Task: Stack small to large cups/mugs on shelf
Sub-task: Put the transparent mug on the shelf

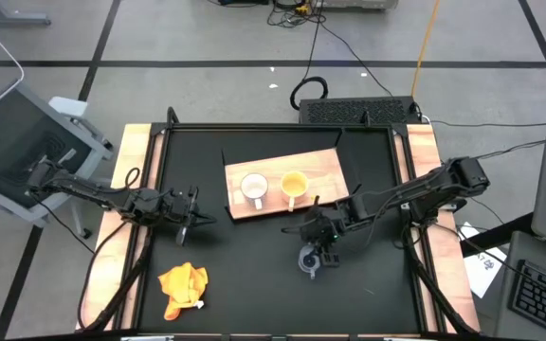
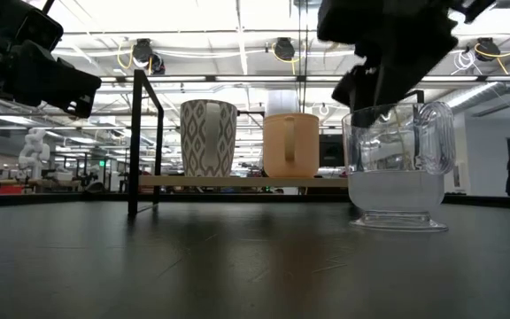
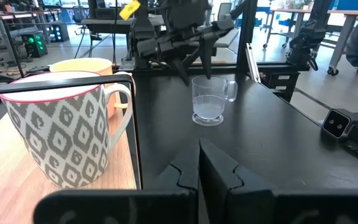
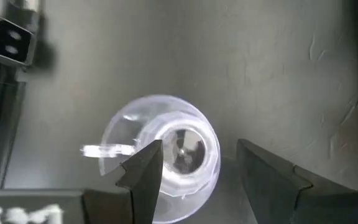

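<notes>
Left gripper (image 1: 193, 217): parked low over the black desk (image 1: 254, 275) on the left side, jaws pressed together, holding nothing.
Cloth (image 1: 182, 288): orange-yellow, crumpled near the desk's front edge, well apart from everything else.
Shelf (image 1: 325, 169): light wooden board at mid-desk, carrying two cups.
White cup (image 1: 253, 188): patterned, upright on the shelf, left of its neighbour.
Yellow-orange cup (image 1: 293, 184): upright on the shelf, just beside the white cup, not nested.
Right gripper (image 4: 199, 163): directly above the glass cup, pointing down, jaws spread apart; one finger sits over the bowl, the other outside the rim.
Glass cup (image 4: 164, 148): clear, upright on the desk in front of the shelf, not yet gripped.
Step, as judged: closing on the glass wall to lift it.
Risk: thin, slick glass may slip or tilt if pinched off-centre; the handle could swing the cup round.
Risk: carried low, its base could clip the shelf edge or knock the yellow-orange cup.
</notes>
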